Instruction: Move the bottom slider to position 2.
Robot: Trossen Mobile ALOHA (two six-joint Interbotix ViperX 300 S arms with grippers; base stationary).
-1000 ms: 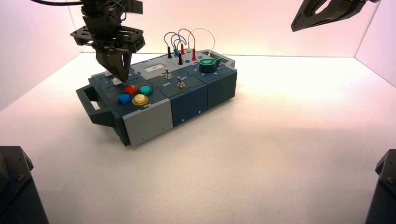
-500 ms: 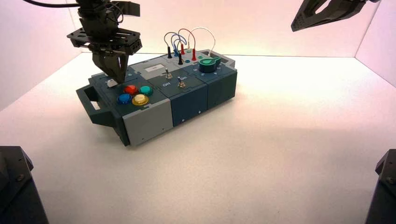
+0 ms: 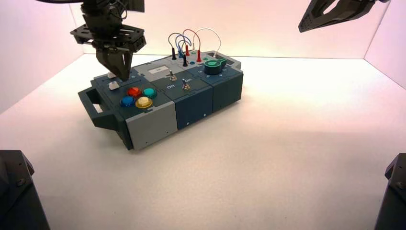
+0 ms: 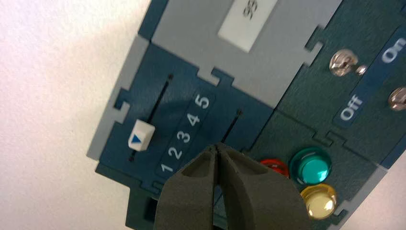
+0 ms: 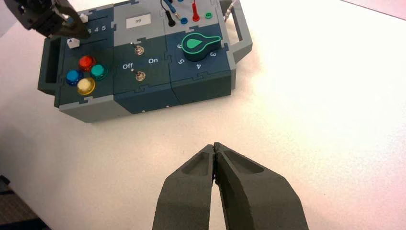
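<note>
Left hand (image 3: 125, 80): over the box (image 3: 152, 118), upper left of the high view; fingers closed together, nothing held. Bottom slider (image 3: 113, 86): just beside the fingertips, toward that view's lower left, apart from them; its track slants lower left to upper right. Hidden in the left wrist view, so setting against the 2 (image 4: 174, 153) cannot be told. Any push should run along this slant. Left arm much nearer; right hand (image 5: 215, 146) idle, upper right of the high view.
</note>
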